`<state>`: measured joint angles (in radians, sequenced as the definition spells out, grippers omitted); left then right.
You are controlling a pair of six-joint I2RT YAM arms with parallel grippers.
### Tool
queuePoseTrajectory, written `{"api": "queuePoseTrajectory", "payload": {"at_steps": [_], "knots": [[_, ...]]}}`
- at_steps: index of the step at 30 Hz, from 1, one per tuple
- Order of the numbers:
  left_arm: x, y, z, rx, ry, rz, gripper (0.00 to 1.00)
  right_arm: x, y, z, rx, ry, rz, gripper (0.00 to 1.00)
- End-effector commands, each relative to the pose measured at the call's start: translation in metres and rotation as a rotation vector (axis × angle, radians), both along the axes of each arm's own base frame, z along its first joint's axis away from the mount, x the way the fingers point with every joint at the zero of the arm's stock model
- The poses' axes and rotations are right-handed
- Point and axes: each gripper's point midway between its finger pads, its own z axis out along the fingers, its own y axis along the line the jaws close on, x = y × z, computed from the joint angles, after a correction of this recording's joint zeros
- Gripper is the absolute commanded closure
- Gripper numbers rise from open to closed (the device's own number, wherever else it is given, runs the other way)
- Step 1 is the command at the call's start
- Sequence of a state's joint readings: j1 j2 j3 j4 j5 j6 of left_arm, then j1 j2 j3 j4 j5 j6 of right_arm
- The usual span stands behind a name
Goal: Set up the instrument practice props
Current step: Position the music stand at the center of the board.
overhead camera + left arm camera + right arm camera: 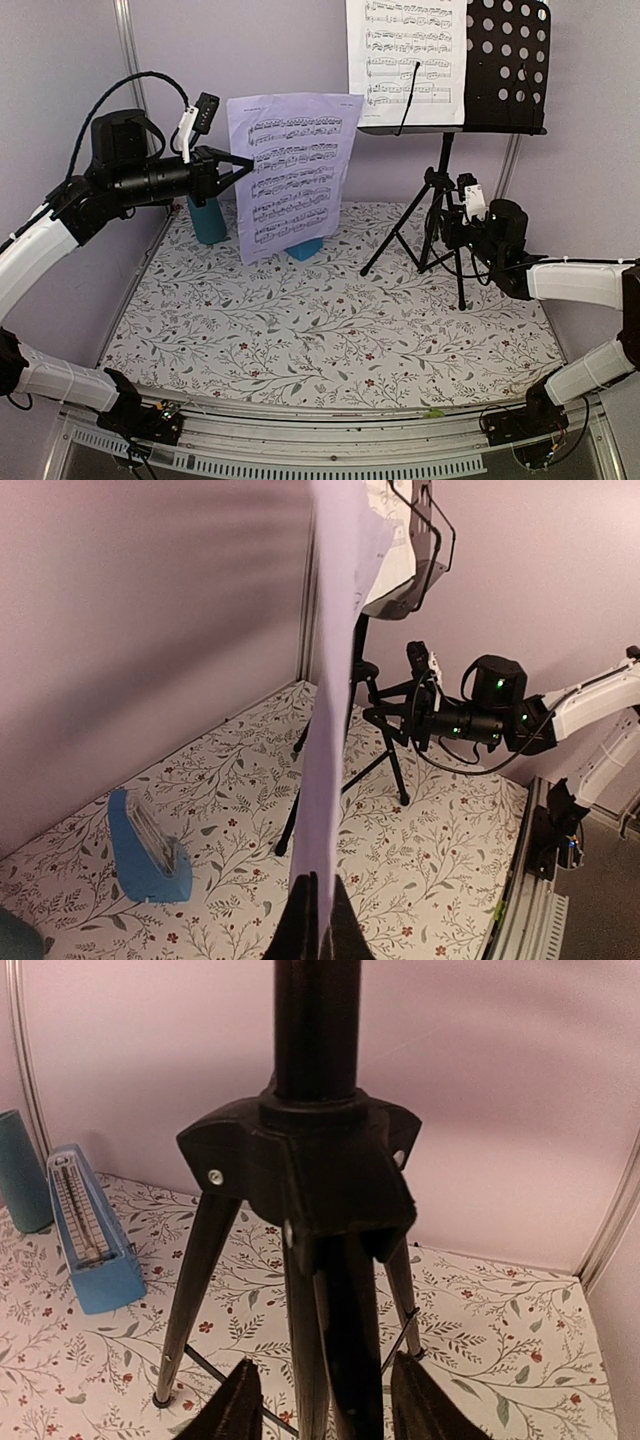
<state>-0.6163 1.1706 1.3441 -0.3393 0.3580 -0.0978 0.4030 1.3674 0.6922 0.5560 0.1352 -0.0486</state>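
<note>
Lavender walls enclose a table under a floral-print cloth (330, 330). At left, the left gripper (243, 165) pinches the lavender sheet-music page (295, 170), printed with notes on staves, upright before the small blue pyramid metronome (303, 248). Upper right, the white sheet-music page (405, 55) rests on the black tripod music stand (443, 160). The right gripper (335, 1405) straddles its leg; I cannot tell whether it is gripping.

Lavender page (293, 170) thin matt paper; music stand (315, 1160) glossy black; metronome (85, 1250) smooth plastic.
</note>
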Motion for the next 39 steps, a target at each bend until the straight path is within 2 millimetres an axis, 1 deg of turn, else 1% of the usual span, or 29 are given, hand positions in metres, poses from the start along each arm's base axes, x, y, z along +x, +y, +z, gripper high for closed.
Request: {"api": "queuePoseTrajectory", "payload": {"at_steps": [1,6,7,9,12,14,18,24,27,33,39], "knots": [[-0.004,0.009,0.016,-0.012,-0.033,0.007,1.0,0.003,0.004,0.008,0.002,-0.018,0.024,0.62],[-0.003,0.009,0.016,-0.01,-0.034,0.009,1.0,0.0,0.008,0.002,0.002,-0.005,0.055,0.78],[-0.003,0.009,0.016,-0.009,-0.033,0.009,1.0,-0.002,0.01,0.002,0.003,-0.004,0.065,0.84],[-0.003,0.009,0.016,-0.008,-0.033,0.008,1.0,-0.004,0.012,0.0,0.005,0.002,0.084,0.92],[-0.003,0.009,0.017,-0.008,-0.036,0.009,1.0,-0.007,0.016,-0.003,0.008,0.014,0.112,0.98],[-0.003,0.009,0.017,-0.008,-0.036,0.011,1.0,-0.009,0.019,-0.004,0.008,0.02,0.131,1.0],[-0.002,0.01,0.017,-0.006,-0.037,0.015,1.0,-0.013,0.026,-0.008,0.012,0.031,0.176,1.0],[0.0,0.017,0.022,-0.01,-0.052,0.056,1.0,-0.024,0.044,-0.008,0.054,0.057,0.293,1.0],[0.006,0.029,0.027,-0.014,-0.066,0.132,1.0,-0.029,0.05,-0.008,0.1,0.085,0.327,1.0],[0.027,0.077,0.041,-0.038,-0.09,0.41,1.0,-0.036,0.059,-0.008,0.148,0.117,0.357,1.0],[0.037,0.112,0.051,-0.07,-0.086,0.564,1.0,-0.045,0.071,-0.005,0.168,0.131,0.38,1.0]]}}
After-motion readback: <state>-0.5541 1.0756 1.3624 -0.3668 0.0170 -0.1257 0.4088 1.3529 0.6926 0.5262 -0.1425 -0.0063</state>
